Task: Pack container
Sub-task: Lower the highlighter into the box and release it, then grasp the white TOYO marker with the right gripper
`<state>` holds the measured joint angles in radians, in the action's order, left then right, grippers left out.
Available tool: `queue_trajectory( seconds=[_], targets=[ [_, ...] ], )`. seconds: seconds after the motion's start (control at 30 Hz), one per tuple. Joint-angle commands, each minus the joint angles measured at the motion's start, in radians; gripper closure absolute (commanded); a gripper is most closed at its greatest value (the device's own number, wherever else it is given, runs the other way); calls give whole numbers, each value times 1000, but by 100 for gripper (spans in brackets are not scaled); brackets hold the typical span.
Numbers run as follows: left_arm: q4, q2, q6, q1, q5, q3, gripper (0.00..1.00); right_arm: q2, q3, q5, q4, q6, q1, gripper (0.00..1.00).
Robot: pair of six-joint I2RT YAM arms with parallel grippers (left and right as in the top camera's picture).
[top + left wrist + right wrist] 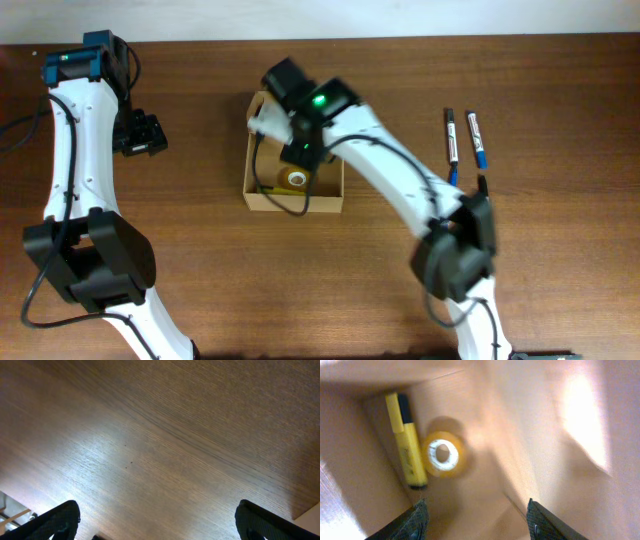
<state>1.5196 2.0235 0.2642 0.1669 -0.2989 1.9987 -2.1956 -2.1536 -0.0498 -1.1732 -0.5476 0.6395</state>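
The container, a plain tan cardboard box with matte, unprinted walls, stands open near the far edge of the wood-grain table, about midway along it. On its floor lie a small round roll of yellowish tape with a white core and, just beside the roll against one wall, a yellow highlighter. Dark print runs down its barrel, too blurred to read.

The right gripper hangs over the box's open top, its dark fingers spread wide, nothing between them.

The left gripper hovers above bare wood toward the far left corner, jaws wide apart and empty.

Toward the far right corner, well apart from the box, two slim white-barrelled markers lie side by side, one marked with blue. Any lettering on them is too small to make out.
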Motion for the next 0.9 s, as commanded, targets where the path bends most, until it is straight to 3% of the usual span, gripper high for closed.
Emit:
queue_trajectory(
  seconds=[0.0, 0.1, 0.37, 0.53, 0.87],
  targets=[
    [-2, 8, -8, 6, 0, -3, 0, 191, -43, -60, 14, 221, -110, 37],
    [-2, 8, -8, 6, 0, -3, 0, 272, -43, -42, 30, 385, -250, 37],
    [-2, 8, -8, 6, 0, -3, 0, 240, 46, 182, -21, 534, -608, 46],
    [-2, 8, -8, 6, 0, -3, 0, 143, 154, 190, 65, 535, -672, 46],
    [-2, 8, -8, 6, 0, -3, 0, -89, 159, 153, 129, 534, -681, 46]
  ],
)
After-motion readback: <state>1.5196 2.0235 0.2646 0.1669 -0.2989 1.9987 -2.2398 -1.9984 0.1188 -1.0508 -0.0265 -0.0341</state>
